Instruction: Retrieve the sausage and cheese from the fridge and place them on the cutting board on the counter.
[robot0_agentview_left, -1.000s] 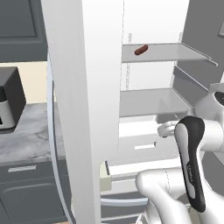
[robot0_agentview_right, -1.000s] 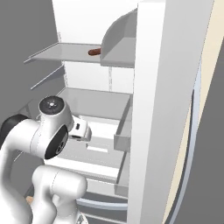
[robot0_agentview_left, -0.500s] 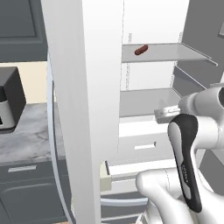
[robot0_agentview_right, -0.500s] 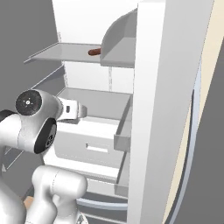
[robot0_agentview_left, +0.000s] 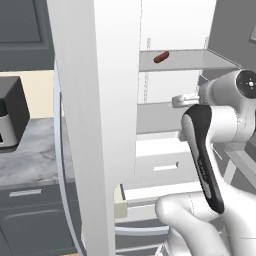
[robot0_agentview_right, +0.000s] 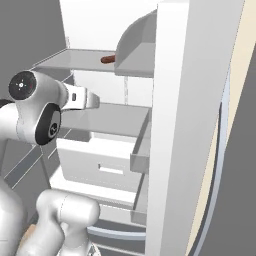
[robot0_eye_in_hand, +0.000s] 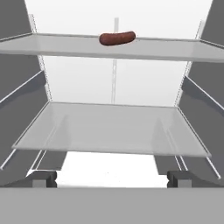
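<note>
Sausage (robot0_eye_in_hand: 117, 38) lies on the fridge's (robot0_agentview_left: 95, 100) upper shelf, above your gripper (robot0_eye_in_hand: 111, 177); fingers spread wide and empty, so you'd climb to reach it.

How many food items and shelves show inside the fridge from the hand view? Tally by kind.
Sausage: 1, lying on the upper shelf
Grey shelves: 2, the upper one and the lower shelf
Total: 3
</note>
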